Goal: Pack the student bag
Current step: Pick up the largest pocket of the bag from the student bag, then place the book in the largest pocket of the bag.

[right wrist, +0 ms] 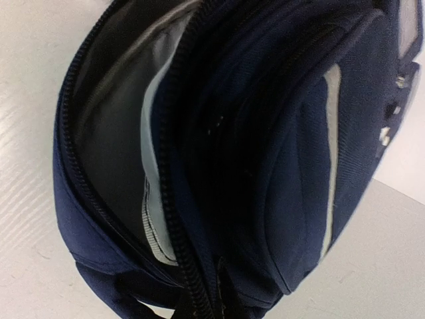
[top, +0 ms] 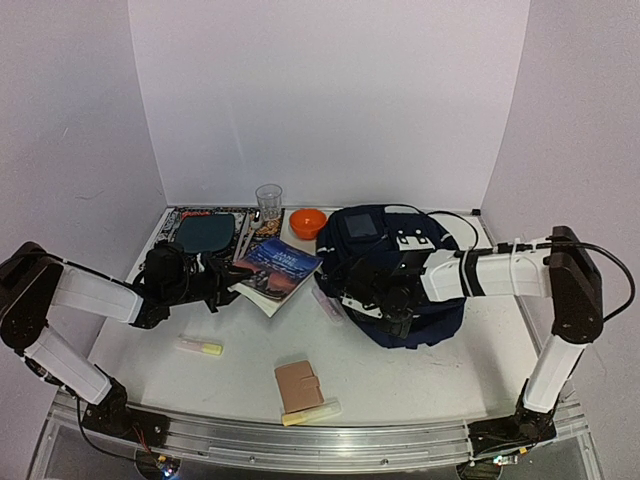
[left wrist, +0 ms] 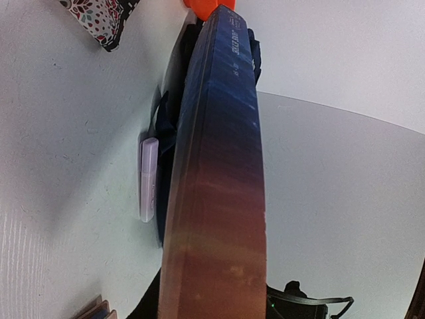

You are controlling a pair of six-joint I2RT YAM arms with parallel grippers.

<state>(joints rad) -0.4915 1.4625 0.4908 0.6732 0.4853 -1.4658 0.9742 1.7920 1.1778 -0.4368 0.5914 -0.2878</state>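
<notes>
The navy student bag [top: 400, 270] lies at the right of the table with its main zip open; the right wrist view shows the grey lining inside [right wrist: 119, 113]. My right gripper [top: 385, 300] is at the bag's near left edge, shut on the fabric beside the zip [right wrist: 199, 292]; its fingers are mostly hidden. My left gripper [top: 215, 275] is shut on the left edge of a blue-and-orange book [top: 280, 265], which is tilted up just left of the bag. The book's cover [left wrist: 219, 166] runs down the middle of the left wrist view and hides the fingers.
A white marker [top: 327, 303] lies between book and bag. A yellow highlighter [top: 200, 347], a brown wallet [top: 297, 385] and another highlighter [top: 310, 412] lie nearer. An orange bowl [top: 307, 222], a glass [top: 268, 200] and a teal pouch on a patterned notebook [top: 205, 232] sit at the back.
</notes>
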